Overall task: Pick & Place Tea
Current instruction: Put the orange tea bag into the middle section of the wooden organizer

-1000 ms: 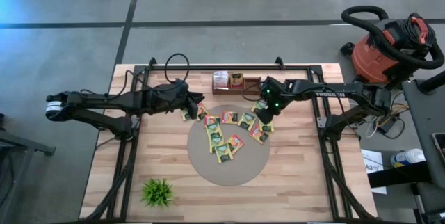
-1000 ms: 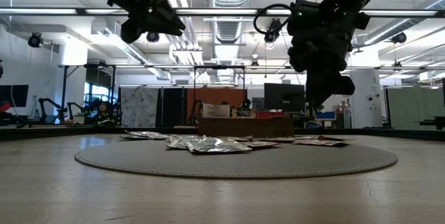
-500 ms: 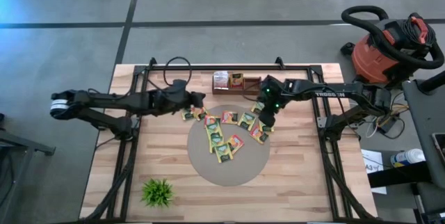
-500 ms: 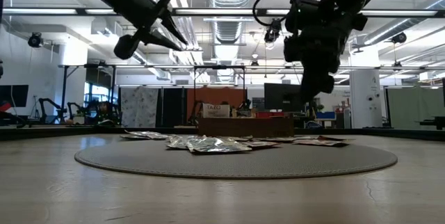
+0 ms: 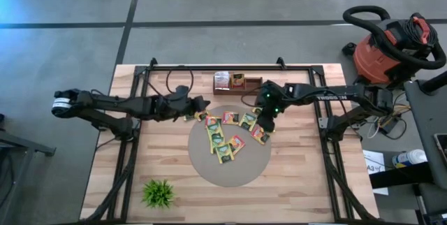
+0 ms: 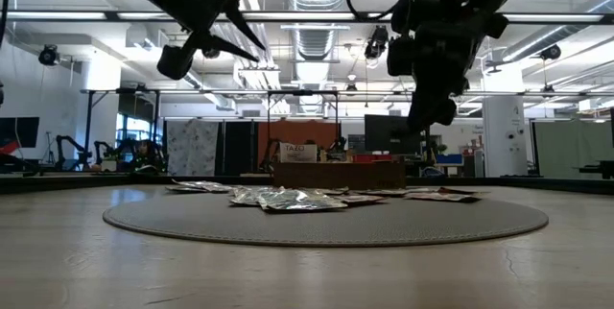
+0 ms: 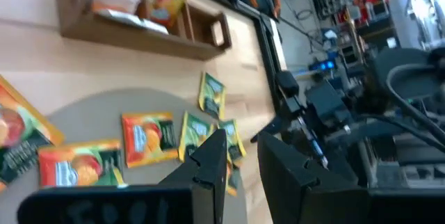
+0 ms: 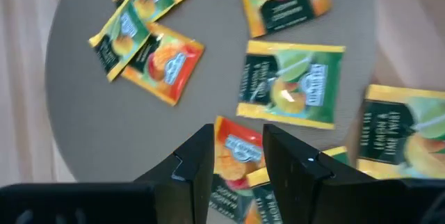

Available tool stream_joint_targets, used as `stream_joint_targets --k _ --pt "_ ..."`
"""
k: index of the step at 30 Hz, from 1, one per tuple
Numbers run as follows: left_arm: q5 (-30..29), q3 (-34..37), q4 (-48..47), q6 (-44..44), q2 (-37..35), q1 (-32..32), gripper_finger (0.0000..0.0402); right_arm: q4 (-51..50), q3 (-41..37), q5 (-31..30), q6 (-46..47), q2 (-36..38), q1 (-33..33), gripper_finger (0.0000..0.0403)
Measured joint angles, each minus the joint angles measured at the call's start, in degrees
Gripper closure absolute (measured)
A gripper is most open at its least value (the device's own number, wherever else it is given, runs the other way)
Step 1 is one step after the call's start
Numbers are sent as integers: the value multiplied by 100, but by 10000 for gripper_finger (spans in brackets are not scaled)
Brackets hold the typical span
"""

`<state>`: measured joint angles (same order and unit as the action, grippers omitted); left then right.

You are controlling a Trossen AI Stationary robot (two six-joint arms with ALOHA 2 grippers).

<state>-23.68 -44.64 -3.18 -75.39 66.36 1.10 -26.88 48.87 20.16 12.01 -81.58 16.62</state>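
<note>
From above, the tea sachets (image 5: pixel 227 133) lay scattered over the far half of a round grey mat (image 5: pixel 230 169) in the middle of the bench (image 5: pixel 307 197), with 1 or 2 just off the mat's far left edge. The left pincer (image 5: pixel 203 104) hovered by that edge; the right pincer (image 5: pixel 265 117) hung over the sachets at the mat's far right. A wooden box (image 5: pixel 237 82) sat at the bench's far edge, a small plant (image 5: pixel 158 192) near the front left corner.

At bench level, both pincers hung well above the flat pile of sachets (image 6: pixel 288 197), neither touching.

In the left wrist view, the left pincer (image 7: pixel 242 156) stood parted a little, gripping nothing, sachets (image 7: pixel 147 137) lying beyond it.

In the right wrist view, the right pincer (image 8: pixel 238 153) was likewise slightly parted and unladen above an orange sachet (image 8: pixel 236 156).

The sachets looked light, thin, and slippery; likely best pinched at a raised edge or corner, 1 at a time.
</note>
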Motion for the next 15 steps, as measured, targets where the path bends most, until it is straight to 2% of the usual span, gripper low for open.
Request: stream_joint_targets --k 7,15 --pt "-81 0 147 23 162 -329 324 13 -2 -22 51 0 -216 282" --pt "48 0 215 30 418 -379 324 216 -3 -120 424 7 -211 282"
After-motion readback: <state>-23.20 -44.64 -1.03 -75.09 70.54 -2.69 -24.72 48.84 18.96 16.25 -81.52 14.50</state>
